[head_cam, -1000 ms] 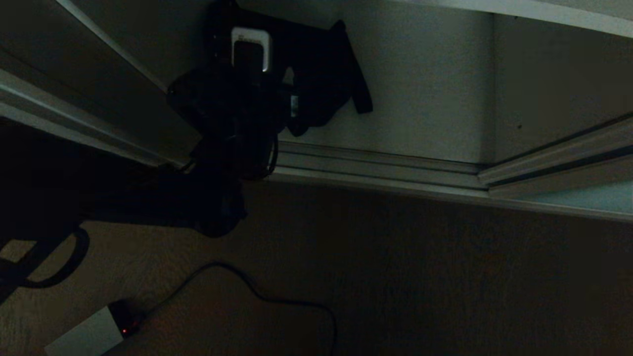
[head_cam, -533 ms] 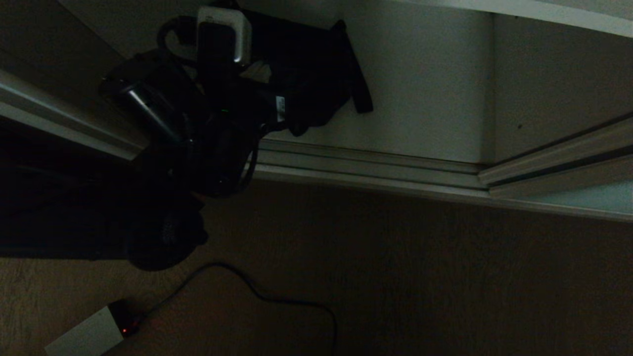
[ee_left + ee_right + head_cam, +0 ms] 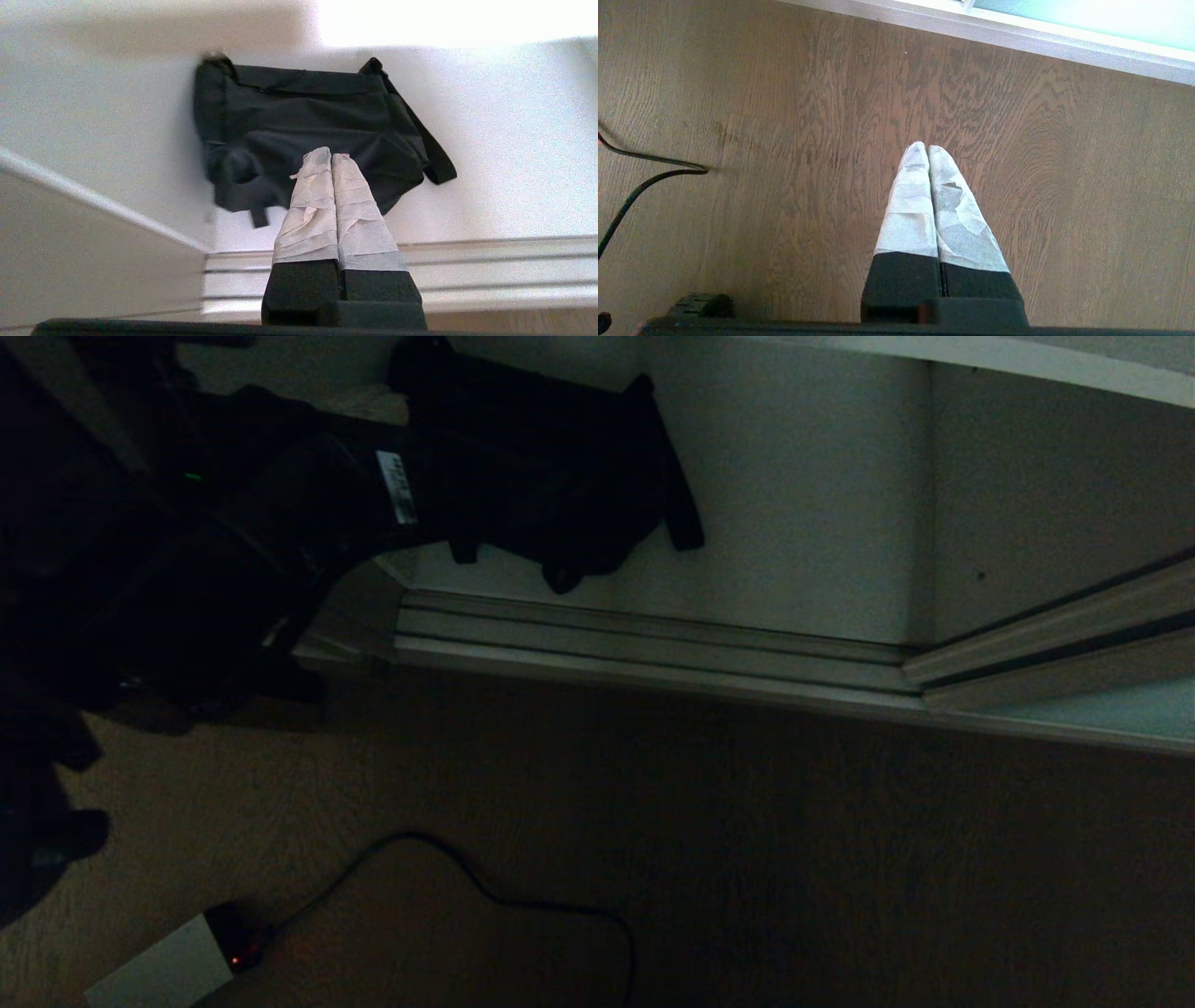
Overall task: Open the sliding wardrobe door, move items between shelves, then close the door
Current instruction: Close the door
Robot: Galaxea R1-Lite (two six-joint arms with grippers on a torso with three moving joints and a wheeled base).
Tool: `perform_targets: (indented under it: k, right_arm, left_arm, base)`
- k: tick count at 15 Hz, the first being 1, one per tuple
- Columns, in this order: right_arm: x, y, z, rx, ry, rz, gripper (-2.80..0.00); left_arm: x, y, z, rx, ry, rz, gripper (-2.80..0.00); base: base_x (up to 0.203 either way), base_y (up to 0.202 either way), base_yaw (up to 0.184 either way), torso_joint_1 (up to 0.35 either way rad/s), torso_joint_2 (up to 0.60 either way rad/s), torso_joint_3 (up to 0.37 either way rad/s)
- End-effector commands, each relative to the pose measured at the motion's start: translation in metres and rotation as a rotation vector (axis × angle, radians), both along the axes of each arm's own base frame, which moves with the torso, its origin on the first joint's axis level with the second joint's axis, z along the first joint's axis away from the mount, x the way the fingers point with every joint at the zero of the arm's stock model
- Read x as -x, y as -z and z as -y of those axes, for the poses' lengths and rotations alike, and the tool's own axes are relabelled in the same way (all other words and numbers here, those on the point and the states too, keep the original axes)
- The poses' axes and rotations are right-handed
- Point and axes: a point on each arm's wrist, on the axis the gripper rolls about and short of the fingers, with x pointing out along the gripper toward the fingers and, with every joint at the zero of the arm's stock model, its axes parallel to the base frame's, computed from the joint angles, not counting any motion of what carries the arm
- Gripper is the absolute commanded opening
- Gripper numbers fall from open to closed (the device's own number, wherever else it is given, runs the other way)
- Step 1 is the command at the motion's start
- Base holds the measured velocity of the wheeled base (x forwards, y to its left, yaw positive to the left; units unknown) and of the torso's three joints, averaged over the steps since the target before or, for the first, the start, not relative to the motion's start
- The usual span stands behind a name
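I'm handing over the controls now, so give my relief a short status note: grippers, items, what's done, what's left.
Left gripper: shut, empty, raised above the black bag.
Right gripper: shut, empty, parked over the wooden floor.
Bag lies on the bottom shelf, behind the floor track.
Sliding door: off to the right, opening clear.
Done: door open, bag resting on the shelf.
Left: any further item moves, then close the door.

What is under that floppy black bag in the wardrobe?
The soft black fabric bag lies flat on a pale grey-white shelf board, one strap trailing beside it. Whatever might be underneath the bag is covered, so it cannot be seen.
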Motion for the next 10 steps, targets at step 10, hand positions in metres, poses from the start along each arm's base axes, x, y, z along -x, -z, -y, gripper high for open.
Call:
perform_targets:
  k: [10]
  right_arm:
    - [0.000,0.000,0.000,0.001,-0.001,0.003,-2.80]
  left_arm:
    - [0.074,-0.038,-0.062,0.009,-0.141,-0.079,-2.80]
  base:
    - [0.000,0.000,0.000,0.000,0.00,0.000]
